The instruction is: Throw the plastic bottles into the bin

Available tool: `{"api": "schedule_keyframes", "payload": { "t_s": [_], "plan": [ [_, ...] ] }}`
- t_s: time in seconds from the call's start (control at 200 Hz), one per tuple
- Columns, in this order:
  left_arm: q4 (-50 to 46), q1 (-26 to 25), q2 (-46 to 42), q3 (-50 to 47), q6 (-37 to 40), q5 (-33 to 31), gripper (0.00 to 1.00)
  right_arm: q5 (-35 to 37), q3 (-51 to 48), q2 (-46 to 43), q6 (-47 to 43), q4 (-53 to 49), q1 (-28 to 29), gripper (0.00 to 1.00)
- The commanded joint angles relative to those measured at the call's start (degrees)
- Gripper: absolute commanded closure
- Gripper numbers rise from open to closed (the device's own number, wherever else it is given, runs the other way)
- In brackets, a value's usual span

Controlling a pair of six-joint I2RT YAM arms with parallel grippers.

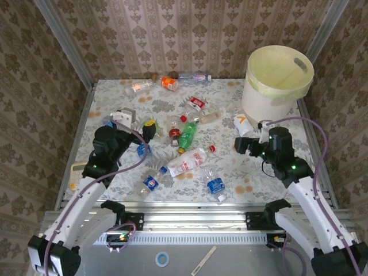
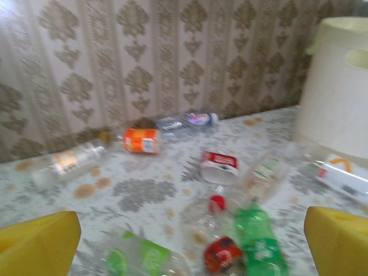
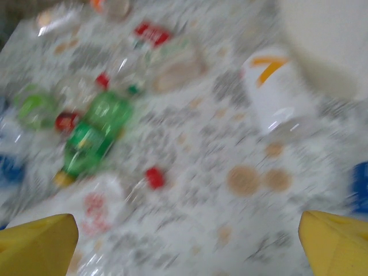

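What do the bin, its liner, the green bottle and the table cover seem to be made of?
Bin: likely rigid plastic, matte cream; smooth opaque wall.
Liner: thin pale yellow-green film, probably plastic; it folds over the rim.
Green bottle: glossy translucent plastic; highlights show on it.
Table cover: flat floral print, cloth or vinyl, cannot tell which.

Bottles [image 1: 190, 161] lie scattered over the flowered counter [image 1: 259, 172], most of them in a loose cluster near its middle and a few along the far wall. The bin [image 1: 261, 106] stands in the far right corner, with a white bottle [image 1: 242, 124] lying just beside its base. The left arm [image 1: 106, 155] reaches toward the cluster and the right arm [image 1: 287, 164] toward the white bottle. Both pairs of jaws gape wide.
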Motion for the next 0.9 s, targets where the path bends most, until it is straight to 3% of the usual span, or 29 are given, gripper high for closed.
{"api": "schedule_keyframes", "payload": {
  "t_s": [0.0,0.215,0.745,0.895],
  "plan": [
    [-15.69,-2.92,1.81,4.65,-6.99,3.49,0.0,-6.13,2.9,6.45,4.44,-11.29,7.39,0.0],
    [-20.65,-9.25,2.31,6.04,-9.86,4.52,0.0,-4.4,7.13,21.31,4.81,-13.93,19.06,0.0],
    [-24.16,-9.4,-2.0,5.51,-12.63,3.4,0.0,-2.66,12.16,42.6,1.09,-9.69,24.5,0.02],
    [-25.41,-9.32,-2.05,6.6,-12.52,2.45,0.0,-1.03,12.88,46.87,1.35,-9.46,26.39,0.08]
  ]
}}
